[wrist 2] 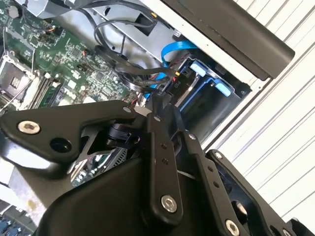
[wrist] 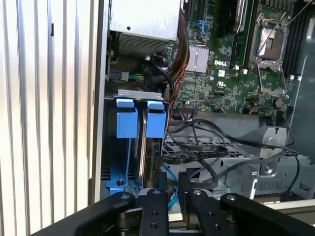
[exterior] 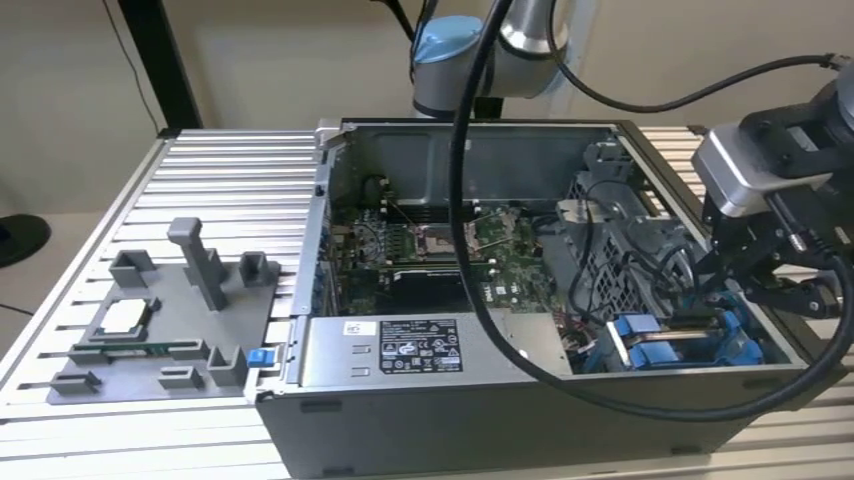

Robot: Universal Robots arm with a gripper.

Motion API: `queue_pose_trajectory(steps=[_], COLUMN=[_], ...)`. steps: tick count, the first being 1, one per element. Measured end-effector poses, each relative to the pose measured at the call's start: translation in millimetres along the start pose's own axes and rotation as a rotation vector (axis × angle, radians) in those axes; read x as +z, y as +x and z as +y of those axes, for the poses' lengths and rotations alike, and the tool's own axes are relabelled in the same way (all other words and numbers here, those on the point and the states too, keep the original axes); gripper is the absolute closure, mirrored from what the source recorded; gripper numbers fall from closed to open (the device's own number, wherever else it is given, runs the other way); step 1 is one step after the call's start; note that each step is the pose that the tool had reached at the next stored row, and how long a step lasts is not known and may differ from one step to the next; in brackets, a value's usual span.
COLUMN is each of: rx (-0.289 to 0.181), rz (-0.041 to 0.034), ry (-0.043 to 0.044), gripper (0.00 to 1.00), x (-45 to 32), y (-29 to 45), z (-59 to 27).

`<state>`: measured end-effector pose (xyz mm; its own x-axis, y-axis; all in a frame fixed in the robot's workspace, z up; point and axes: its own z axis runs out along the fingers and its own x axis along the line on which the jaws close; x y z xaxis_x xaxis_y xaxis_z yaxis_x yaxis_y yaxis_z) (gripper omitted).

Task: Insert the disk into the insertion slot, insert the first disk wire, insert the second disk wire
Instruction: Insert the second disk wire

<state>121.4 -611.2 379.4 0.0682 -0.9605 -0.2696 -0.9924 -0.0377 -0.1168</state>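
The gripper (exterior: 727, 283) hangs over the open computer case (exterior: 441, 400) at the exterior view's right, fingers (wrist: 152, 209) nearly together; whether they pinch a wire I cannot tell. The disk (wrist: 143, 142) seems seated in the insertion slot (wrist: 129, 162), between blue tabs (wrist: 127, 123).

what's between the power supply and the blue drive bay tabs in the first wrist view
A bundle of coloured wires lies between the power supply and the blue tabs in the first wrist view.
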Motion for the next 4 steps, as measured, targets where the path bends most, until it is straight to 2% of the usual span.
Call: queue_pose_trajectory(steps=[4], rx=[0.000], rz=[0.0003], ry=[-0.0001], gripper=[0.00], x=[-0.4], y=[-0.1], z=[0.0])
